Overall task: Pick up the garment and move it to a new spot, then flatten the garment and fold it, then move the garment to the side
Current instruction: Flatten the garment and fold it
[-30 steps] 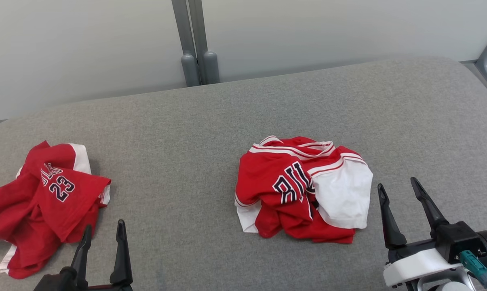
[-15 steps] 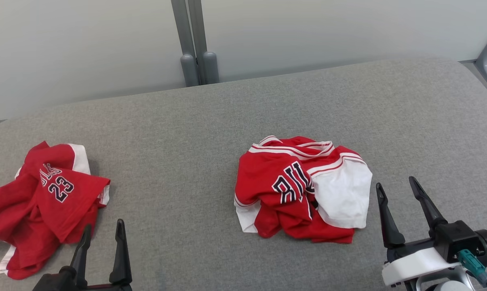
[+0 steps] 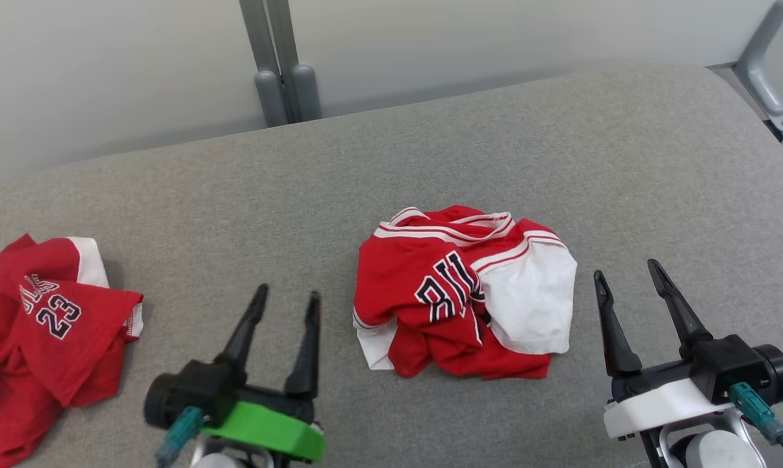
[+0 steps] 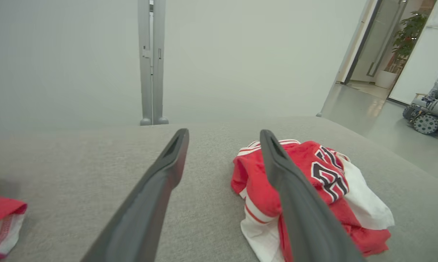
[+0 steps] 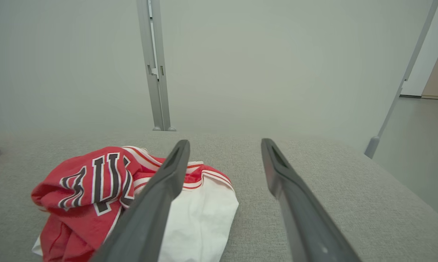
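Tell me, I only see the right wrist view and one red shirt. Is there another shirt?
Observer: Yes, a second red jersey, numbered 23, lies crumpled at the grey surface's left end.
Operator: Where's the other arm?
Observer: The left end effector is open between that jersey and your red shirt, touching neither.
Operator: Anything else around?
Observer: The left wrist view shows a grey wheeled machine far off at its right edge.

Head camera looks steeply down; both low wrist cameras share the garment [image 3: 423,273].
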You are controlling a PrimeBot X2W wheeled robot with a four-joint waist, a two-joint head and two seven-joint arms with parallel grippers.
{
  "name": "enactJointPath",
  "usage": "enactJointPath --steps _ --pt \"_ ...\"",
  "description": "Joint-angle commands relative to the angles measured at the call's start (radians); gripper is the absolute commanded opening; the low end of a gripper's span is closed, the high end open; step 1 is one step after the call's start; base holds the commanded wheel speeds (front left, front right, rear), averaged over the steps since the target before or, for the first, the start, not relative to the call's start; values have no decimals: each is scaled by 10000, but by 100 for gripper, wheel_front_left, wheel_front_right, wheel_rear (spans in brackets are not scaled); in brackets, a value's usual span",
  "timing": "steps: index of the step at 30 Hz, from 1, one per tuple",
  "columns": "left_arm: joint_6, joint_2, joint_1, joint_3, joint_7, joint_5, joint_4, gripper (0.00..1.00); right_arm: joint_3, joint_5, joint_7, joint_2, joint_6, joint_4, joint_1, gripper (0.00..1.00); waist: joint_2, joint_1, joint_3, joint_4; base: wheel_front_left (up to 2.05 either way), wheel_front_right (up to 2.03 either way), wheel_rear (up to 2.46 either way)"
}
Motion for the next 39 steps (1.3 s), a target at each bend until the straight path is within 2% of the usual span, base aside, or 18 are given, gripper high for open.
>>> enactJointPath --steps 1,3,5,7,15,16,20,23,27,31,36,39 --pt "-30 11 -451 -542 -1 -33 360 100 8 47 -31 28 1 -33 -108 100 0 0 307 -406 0 0 0" --pt "-28 20 -971 -1374 26 -18 964 100 49 66 -31 59 1 -13 -168 100 0 0 407 -600 0 0 0" --pt "-15 29 -1594 -2215 229 -635 1727 100 78 85 -31 99 1 22 -210 100 0 0 510 -850 0 0 0" --pt "-13 37 -2245 -2732 418 -517 2458 100 72 137 -31 121 1 41 -221 100 0 0 579 -1066 0 0 0" --pt "285 35 -3462 -3912 757 -1308 4860 100 28 213 -31 184 1 57 -267 100 0 0 763 -1565 0 0 0" --pt "316 31 -3579 -4023 743 -1337 5107 2 30 215 -31 192 1 54 -269 100 0 0 776 -1579 0 0 0" --pt "381 28 -4032 -4126 312 -1635 5584 0 -37 227 -31 200 1 44 -274 100 0 0 790 -1521 0 0 0" --pt "353 28 -4089 -3985 61 -1940 5137 0 -98 237 -31 207 1 91 -204 100 0 0 689 -1404 0 0 0" --pt "162 84 -3695 -3738 -20 -2120 3177 0 -249 310 -31 211 1 81 1 100 0 0 474 -1123 0 0 0" --pt "99 570 -3149 -3455 -18 -2209 446 0 -343 329 -31 212 1 45 117 100 0 0 298 -869 0 0 0" --pt "399 1259 -2724 -2967 462 -2475 -2714 0 -300 382 -31 207 1 33 223 100 0 0 162 -714 0 0 0" --pt "468 1536 -2653 -2643 918 -2914 -3921 0 -258 406 -31 211 1 7 188 100 0 0 178 -719 0 0 0"
